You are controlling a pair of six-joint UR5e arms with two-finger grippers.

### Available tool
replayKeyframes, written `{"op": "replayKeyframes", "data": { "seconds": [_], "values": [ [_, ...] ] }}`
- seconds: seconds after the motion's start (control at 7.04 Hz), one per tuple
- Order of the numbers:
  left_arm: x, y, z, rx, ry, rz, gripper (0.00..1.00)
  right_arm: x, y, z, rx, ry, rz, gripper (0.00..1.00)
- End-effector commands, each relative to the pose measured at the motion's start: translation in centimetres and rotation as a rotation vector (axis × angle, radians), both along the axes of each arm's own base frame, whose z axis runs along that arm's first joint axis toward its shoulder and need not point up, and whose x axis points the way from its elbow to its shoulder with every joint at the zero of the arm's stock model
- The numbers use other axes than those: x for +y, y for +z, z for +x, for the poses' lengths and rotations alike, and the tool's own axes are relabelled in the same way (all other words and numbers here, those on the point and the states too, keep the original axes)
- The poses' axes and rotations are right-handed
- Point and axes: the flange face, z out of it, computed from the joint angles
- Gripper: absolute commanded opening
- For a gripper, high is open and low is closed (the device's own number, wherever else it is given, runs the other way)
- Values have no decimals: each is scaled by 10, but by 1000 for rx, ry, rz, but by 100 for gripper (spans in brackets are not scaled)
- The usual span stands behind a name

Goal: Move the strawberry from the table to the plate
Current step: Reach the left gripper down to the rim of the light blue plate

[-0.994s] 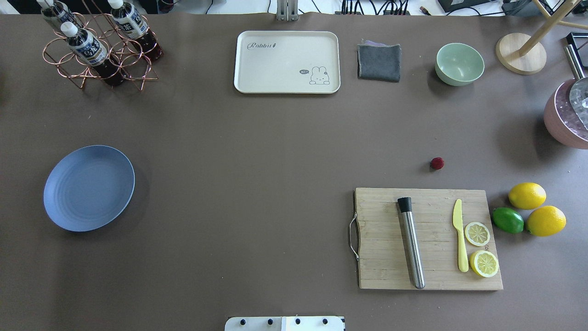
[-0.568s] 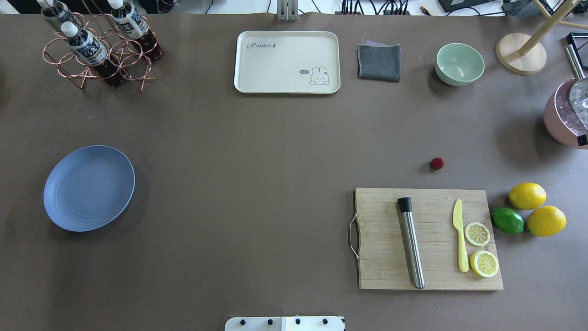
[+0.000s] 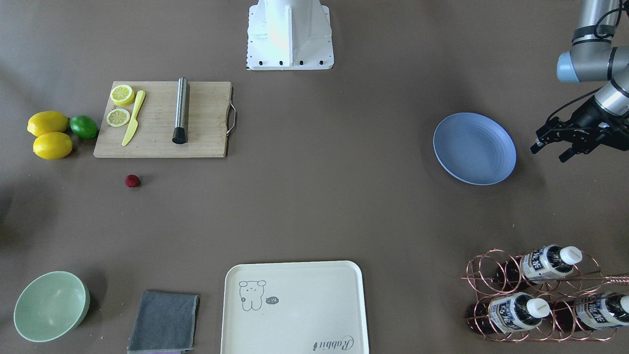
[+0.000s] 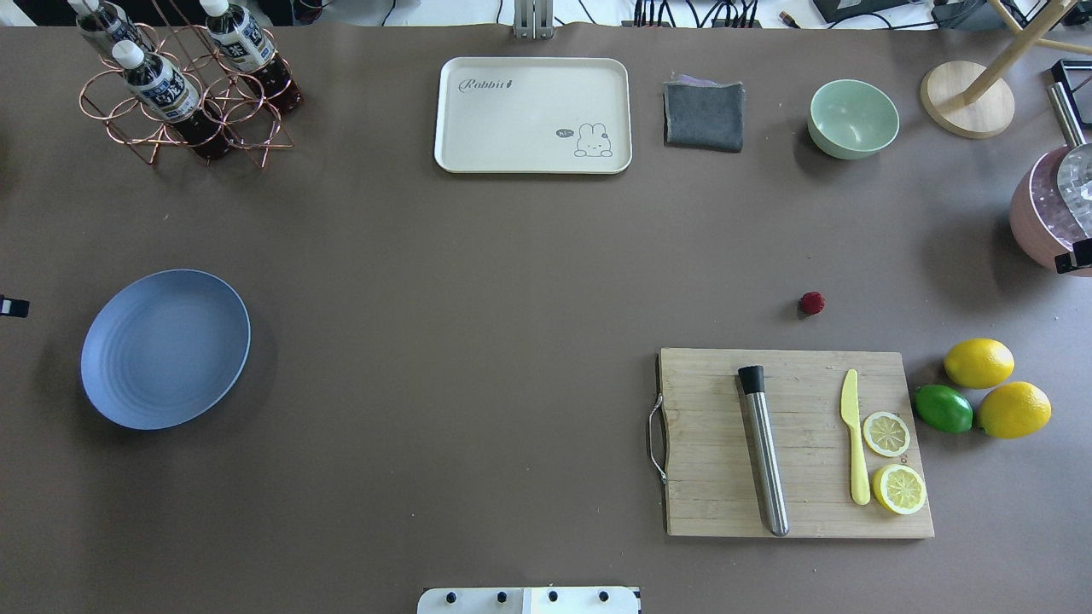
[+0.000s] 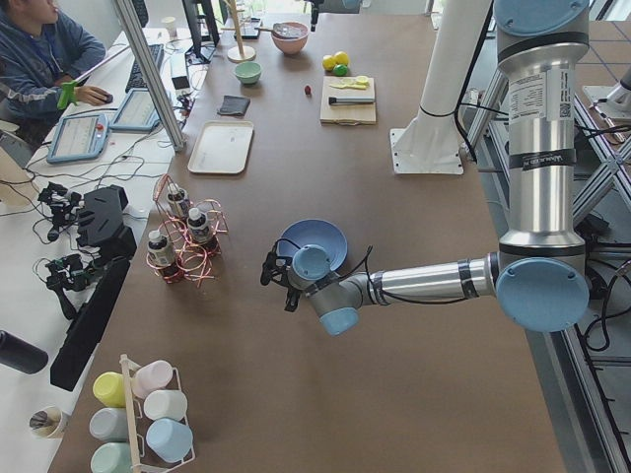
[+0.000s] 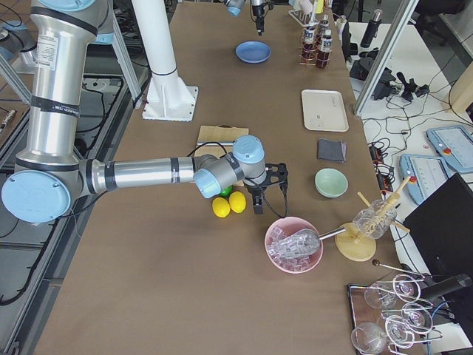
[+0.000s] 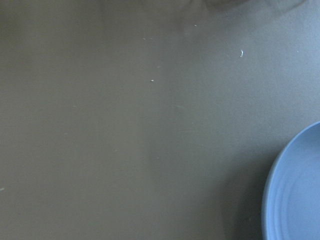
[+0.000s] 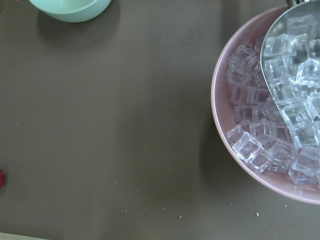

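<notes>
Brown-grey table (image 4: 512,273) surface shows in every camera; my findings follow.

The strawberry (image 4: 811,303) lies on the bare table, just beyond the far edge of the wooden cutting board (image 4: 708,443) as seen from overhead. It touches neither the board nor any other item. The lemons (image 4: 978,362) and the lime (image 4: 943,408) sit off the board's right end, apart from the berry. The plate (image 4: 166,350) rests on the robot's left half of the table, well apart from the strawberry.

On the left gripper (image 3: 549,152): it hangs above the table just outside the plate's outer rim, not touching it. In the front-facing view I see its two fingers spread apart, released. Its wrist camera shows bare table and an arc of the plate at lower right.

On the right gripper (image 6: 270,194): it hovers over the table between the lemons and the pink bowl of ice cubes (image 6: 294,244), near both and well apart from the strawberry. Only a sliver of it reaches the overhead view's right edge, so I cannot tell whether its fingers are spread or clenched. Its wrist camera shows the pink bowl at right, the pale green bowl (image 8: 70,7) at top, and a red sliver of the strawberry at the left edge.
</notes>
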Motion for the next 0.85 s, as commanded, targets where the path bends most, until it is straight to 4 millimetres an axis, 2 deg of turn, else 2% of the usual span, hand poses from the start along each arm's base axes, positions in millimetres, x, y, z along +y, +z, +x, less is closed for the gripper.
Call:
{"op": "replayKeyframes", "data": {
  "seconds": [0.0, 0.43, 0.71],
  "values": [
    [-7, -13, 23, 27, 4, 0, 97, 0, 0, 0, 1, 0, 0, 100],
    [2, -15, 39, 41, 40, 19, 94, 0, 1, 1, 4, 3, -2, 100],
    [9, -16, 47, 66, 47, 19, 82, 0, 1, 0, 3, 1, -1, 100]
  ]
}}
